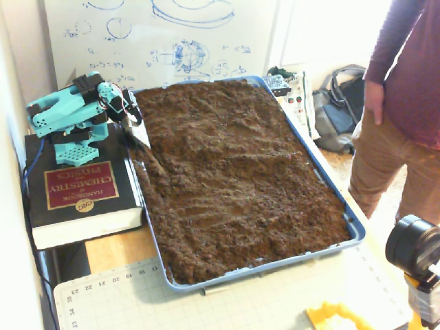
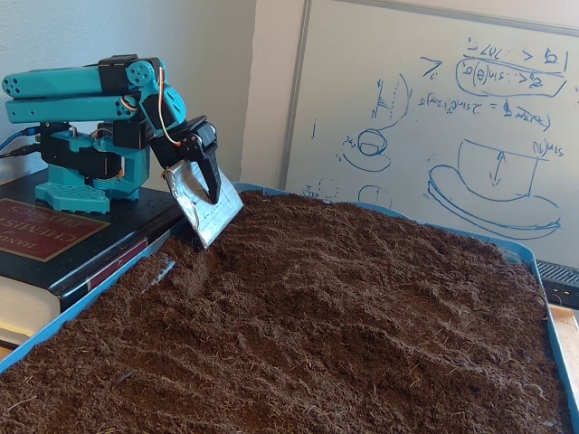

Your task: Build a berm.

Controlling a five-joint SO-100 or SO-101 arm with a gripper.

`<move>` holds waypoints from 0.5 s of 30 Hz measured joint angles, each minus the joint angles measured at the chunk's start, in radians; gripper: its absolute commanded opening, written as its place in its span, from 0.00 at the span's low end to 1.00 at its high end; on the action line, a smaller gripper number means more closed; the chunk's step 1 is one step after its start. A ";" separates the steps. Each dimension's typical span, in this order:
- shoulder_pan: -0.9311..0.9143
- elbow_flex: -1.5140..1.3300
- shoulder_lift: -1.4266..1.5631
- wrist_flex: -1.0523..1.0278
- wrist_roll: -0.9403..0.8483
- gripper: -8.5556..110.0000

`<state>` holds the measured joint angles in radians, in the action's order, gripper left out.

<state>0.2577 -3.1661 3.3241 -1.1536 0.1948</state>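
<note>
While the gripper [image 2: 210, 210] clamps a metal blade [image 2: 206, 212] at the tray's [image 1: 337, 199] corner, the berm [image 2: 362, 271] rises just beside it.

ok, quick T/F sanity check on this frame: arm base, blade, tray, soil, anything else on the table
1. The arm's base sits on a book. True.
2. The gripper holds a flat metal blade. True.
3. The blade is at the middle of the tray. False: it is at the tray's edge nearest the arm, low over the soil.
4. The tray is red. False: it is blue.
5. The soil covers only half the tray. False: it fills the tray nearly rim to rim.
6. A whiteboard with blue sketches stands behind the tray. True.
</note>
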 measured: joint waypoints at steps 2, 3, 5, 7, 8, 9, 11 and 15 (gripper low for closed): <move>0.000 0.000 -0.003 0.000 0.000 0.08; 0.000 0.000 -0.005 0.000 0.000 0.08; 0.000 0.002 -0.061 0.020 0.000 0.07; 0.000 0.005 -0.147 0.072 0.000 0.07; 0.000 0.008 -0.198 0.104 0.000 0.07; 0.000 0.012 -0.258 0.140 0.000 0.07; 0.002 0.023 -0.388 0.207 0.000 0.07; 0.002 0.064 -0.640 0.337 0.000 0.07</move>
<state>0.2592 -3.1017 2.6845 -0.8161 0.1948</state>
